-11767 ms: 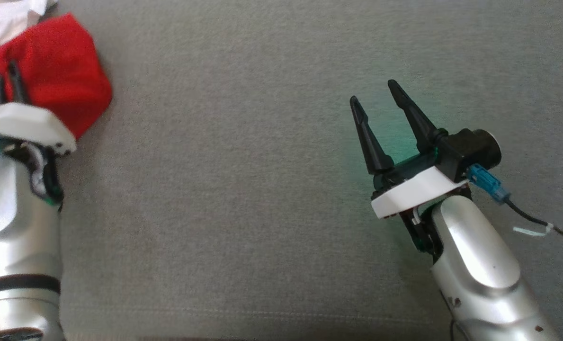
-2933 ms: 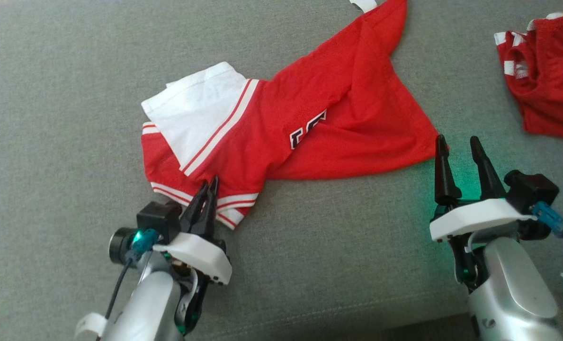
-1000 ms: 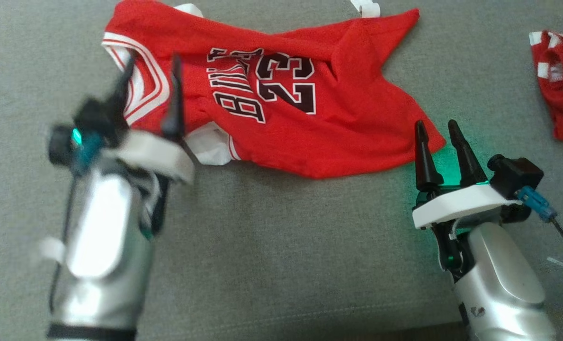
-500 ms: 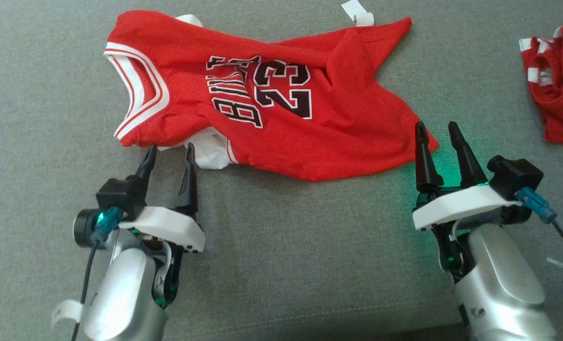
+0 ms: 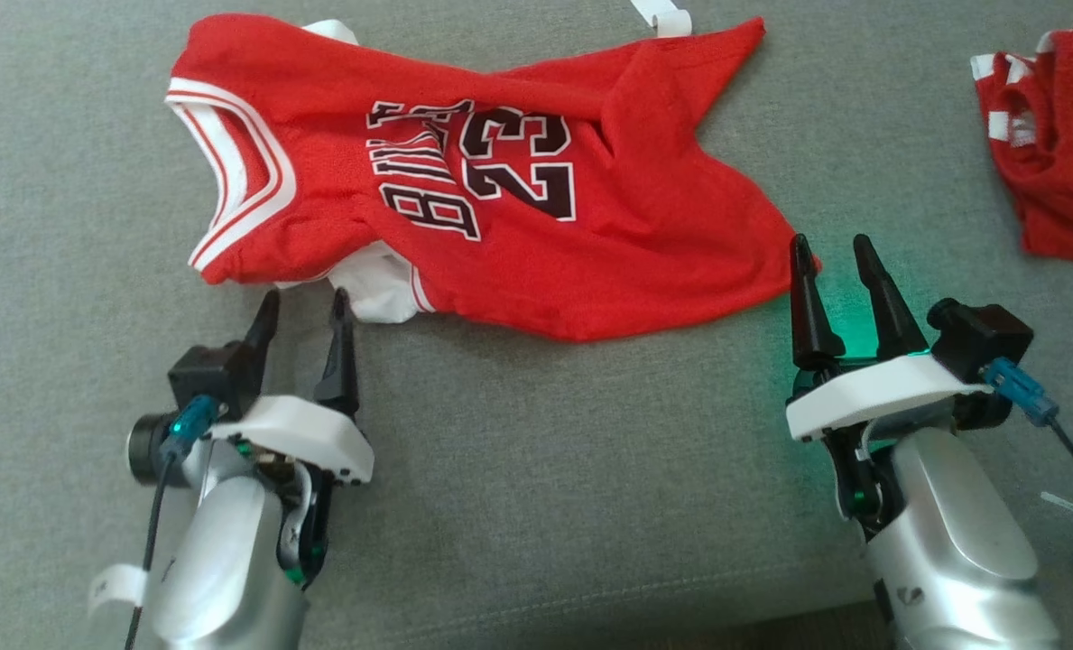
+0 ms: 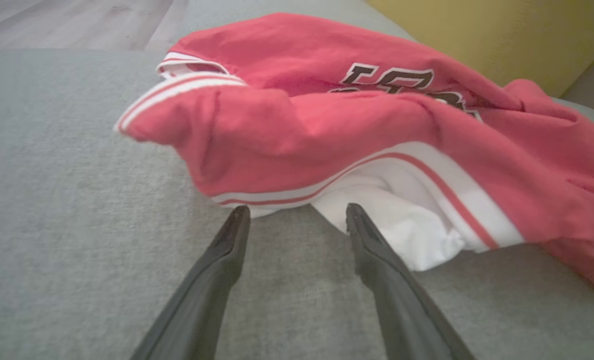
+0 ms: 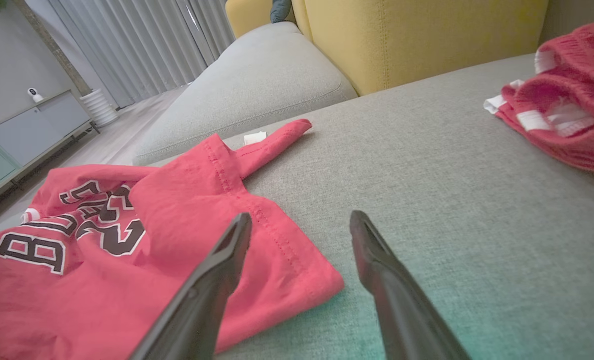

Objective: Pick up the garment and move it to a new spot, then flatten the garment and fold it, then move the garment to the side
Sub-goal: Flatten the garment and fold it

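Jersey (image 5: 518,217) in red mesh lies crumpled across the far half of the grey sofa seat (image 5: 545,469) in the head view, chest lettering face up, neckline to the left and hem to the right, a white tag (image 5: 658,13) at its far edge. The left gripper (image 5: 305,296) stands just short of the near edge by the white sleeve panel (image 5: 383,289), jaws wide and empty. The right gripper (image 5: 830,242) points at the hem's near corner, jaws likewise wide and empty. A second red garment (image 5: 1055,144) sits well apart at the far right, with bare seat between it and the jersey and a broad bare strip near the robot. In the left wrist view, the left gripper (image 6: 297,210) straddles the gap where the striped armhole edge meets the white sleeve panel (image 6: 406,225), its fingertips just beside the cloth. In the right wrist view, the right gripper (image 7: 301,217) frames the stitched hem corner of the jersey (image 7: 177,240), with open seat to its right up to the yellow backrest (image 7: 416,40).
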